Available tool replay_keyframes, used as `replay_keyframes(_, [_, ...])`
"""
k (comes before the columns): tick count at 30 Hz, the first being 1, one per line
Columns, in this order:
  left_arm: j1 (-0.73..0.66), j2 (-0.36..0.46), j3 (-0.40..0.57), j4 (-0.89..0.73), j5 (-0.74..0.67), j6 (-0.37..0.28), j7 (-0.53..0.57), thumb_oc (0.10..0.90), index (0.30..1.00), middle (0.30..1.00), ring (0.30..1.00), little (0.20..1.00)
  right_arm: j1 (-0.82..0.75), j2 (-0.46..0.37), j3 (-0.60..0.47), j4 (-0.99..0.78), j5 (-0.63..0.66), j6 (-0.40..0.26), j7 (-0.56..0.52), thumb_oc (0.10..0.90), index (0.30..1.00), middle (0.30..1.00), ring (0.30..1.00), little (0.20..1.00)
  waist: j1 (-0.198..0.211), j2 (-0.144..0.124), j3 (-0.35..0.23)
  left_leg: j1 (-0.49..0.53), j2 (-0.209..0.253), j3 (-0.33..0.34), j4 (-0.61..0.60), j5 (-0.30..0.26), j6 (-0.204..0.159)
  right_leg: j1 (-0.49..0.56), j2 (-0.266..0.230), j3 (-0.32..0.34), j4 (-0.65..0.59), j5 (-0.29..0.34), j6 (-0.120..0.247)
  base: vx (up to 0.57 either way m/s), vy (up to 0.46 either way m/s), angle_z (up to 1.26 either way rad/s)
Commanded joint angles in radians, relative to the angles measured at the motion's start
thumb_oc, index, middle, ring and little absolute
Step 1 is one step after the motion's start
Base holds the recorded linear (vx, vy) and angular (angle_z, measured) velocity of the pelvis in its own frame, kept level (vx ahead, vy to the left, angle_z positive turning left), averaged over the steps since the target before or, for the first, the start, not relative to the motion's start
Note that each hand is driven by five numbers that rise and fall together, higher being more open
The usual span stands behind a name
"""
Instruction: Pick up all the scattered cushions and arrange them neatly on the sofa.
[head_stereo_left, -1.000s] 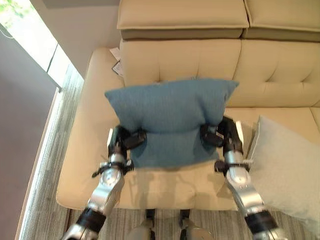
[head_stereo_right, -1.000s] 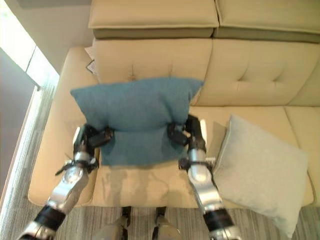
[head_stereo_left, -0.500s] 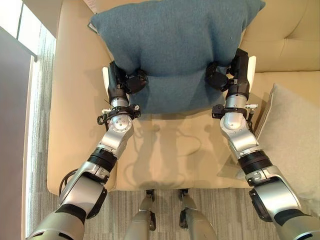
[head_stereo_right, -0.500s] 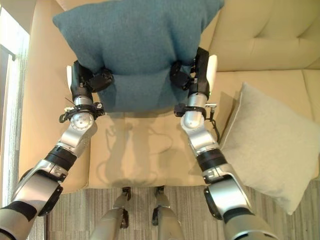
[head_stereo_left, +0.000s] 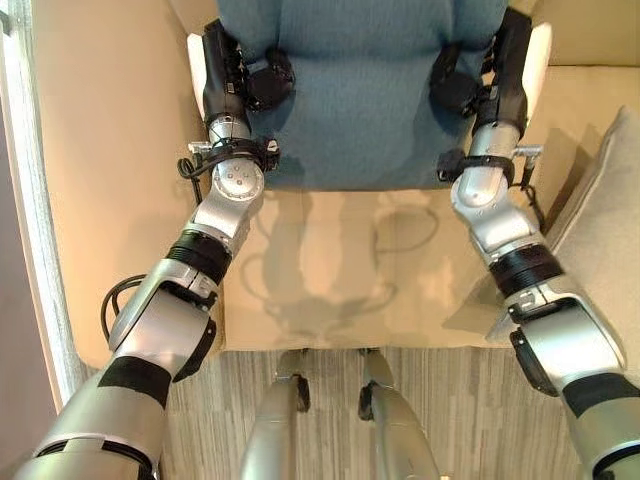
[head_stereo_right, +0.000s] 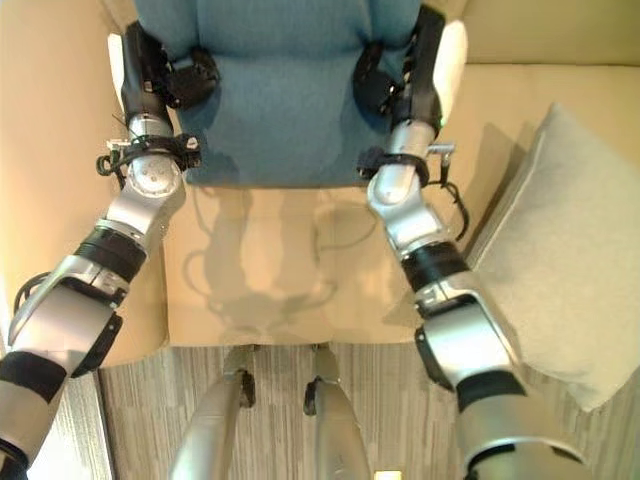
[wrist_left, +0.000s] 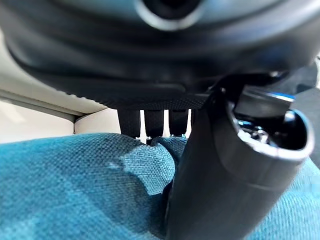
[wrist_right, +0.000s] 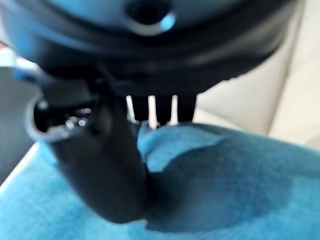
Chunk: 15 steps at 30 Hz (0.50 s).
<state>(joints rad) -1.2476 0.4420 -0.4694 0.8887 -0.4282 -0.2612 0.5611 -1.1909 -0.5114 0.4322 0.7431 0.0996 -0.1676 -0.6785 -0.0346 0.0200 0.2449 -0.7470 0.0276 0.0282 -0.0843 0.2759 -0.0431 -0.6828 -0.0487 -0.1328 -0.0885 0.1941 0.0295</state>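
Note:
A blue cushion (head_stereo_left: 360, 100) is held over the beige sofa seat (head_stereo_left: 330, 260), its top cut off by the picture's upper edge. My left hand (head_stereo_left: 240, 80) pinches its left side, thumb pressed into the cloth (wrist_left: 100, 180). My right hand (head_stereo_left: 480, 80) pinches its right side the same way, thumb sunk in the blue fabric (wrist_right: 225, 185). A pale grey-green cushion (head_stereo_right: 570, 260) lies on the seat at the right, beside my right arm.
The sofa's left armrest (head_stereo_left: 110, 180) runs along my left arm. Striped grey carpet (head_stereo_left: 440, 420) lies in front of the sofa's front edge. Bare seat shows below the blue cushion.
The camera has tilted down and the whole picture shifted: the cushion and both hands now sit at the top edge. Both hands keep their hold on the blue cushion.

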Motion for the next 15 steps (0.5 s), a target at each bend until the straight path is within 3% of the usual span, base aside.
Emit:
replay_keyframes(1, [-0.167, -0.048, -0.108, -0.002, 0.052, -0.133, -0.048, 0.8, 0.9, 0.9, 0.9, 0.9, -0.158, 0.031, 0.034, -0.03, -0.045, -0.118, -0.008, 0.8, 0.9, 0.9, 0.9, 0.9, -0.011, -0.013, -0.115, 0.027, -0.025, 0.007, -0.003, -0.113, -0.075, -0.045, -0.033, 0.005, 0.001, -0.036, 0.156, 0.01, -0.01, 0.06])
replay_keyframes(5, [-0.124, -0.014, -0.092, -0.013, 0.049, -0.123, -0.069, 0.8, 0.9, 0.9, 0.9, 0.9, -0.142, 0.01, 0.047, -0.021, -0.027, -0.104, 0.034, 0.8, 0.9, 0.9, 0.9, 0.9, -0.012, -0.016, -0.12, 0.031, -0.026, 0.004, -0.003, -0.115, -0.077, -0.043, -0.032, -0.002, 0.001, -0.034, 0.157, 0.02, -0.031, 0.11])
replay_keyframes(8, [-0.018, 0.063, -0.036, -0.047, 0.048, -0.121, -0.082, 0.8, 0.9, 0.9, 0.9, 0.9, -0.068, -0.024, 0.019, -0.043, -0.012, -0.102, 0.071, 0.8, 0.9, 0.9, 0.9, 0.9, -0.011, -0.021, -0.125, 0.051, -0.026, 0.003, -0.003, -0.121, -0.078, -0.023, -0.031, -0.006, 0.001, -0.038, 0.156, 0.01, -0.028, -0.01])
replay_keyframes(11, [0.131, 0.136, 0.069, -0.102, 0.032, -0.134, -0.093, 0.8, 0.9, 0.9, 0.9, 0.9, 0.066, -0.09, -0.057, -0.075, -0.009, -0.11, 0.105, 0.8, 0.9, 0.9, 0.9, 0.9, -0.005, -0.024, -0.128, 0.076, -0.023, 0.003, -0.003, -0.127, -0.081, 0.005, -0.032, -0.014, 0.001, -0.044, 0.155, 0.02, -0.032, -0.08])
replay_keyframes(15, [0.29, 0.161, 0.174, -0.167, 0.006, -0.145, -0.111, 0.8, 0.9, 0.9, 0.9, 0.9, 0.215, -0.126, -0.153, -0.104, 0.007, -0.116, 0.128, 0.8, 0.9, 0.9, 0.9, 0.9, -0.003, -0.028, -0.138, 0.097, -0.025, 0.0, -0.003, -0.129, -0.081, 0.028, -0.033, -0.021, 0.001, -0.045, 0.152, 0.01, -0.025, 0.02])
